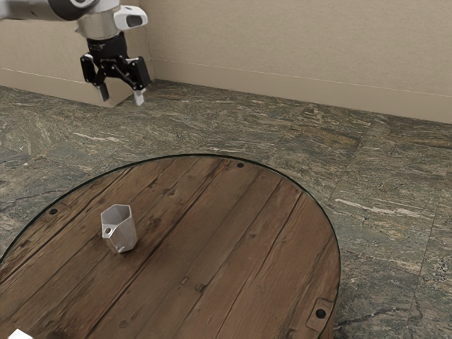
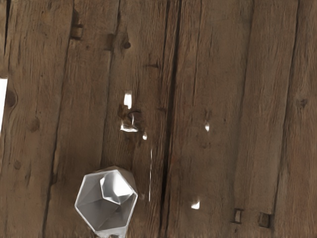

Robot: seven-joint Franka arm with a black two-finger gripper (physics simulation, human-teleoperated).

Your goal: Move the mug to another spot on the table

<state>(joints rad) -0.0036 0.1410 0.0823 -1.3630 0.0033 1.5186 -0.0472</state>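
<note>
Mug of faceted silver-grey metal [image 1: 119,228] stands upright on the round dark plank tabletop [image 1: 233,247], toward the exterior view's left, untouched. Black two-finger tool [image 1: 121,97] hangs well above it, fingers spread, empty. Approach, grasp and move are all left to do.

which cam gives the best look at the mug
The exterior view: the mug stands upright on the wooden table, whole, its faceted side and small handle showing. The wrist view looks down into the mug's open mouth, so its side is hidden.
</note>
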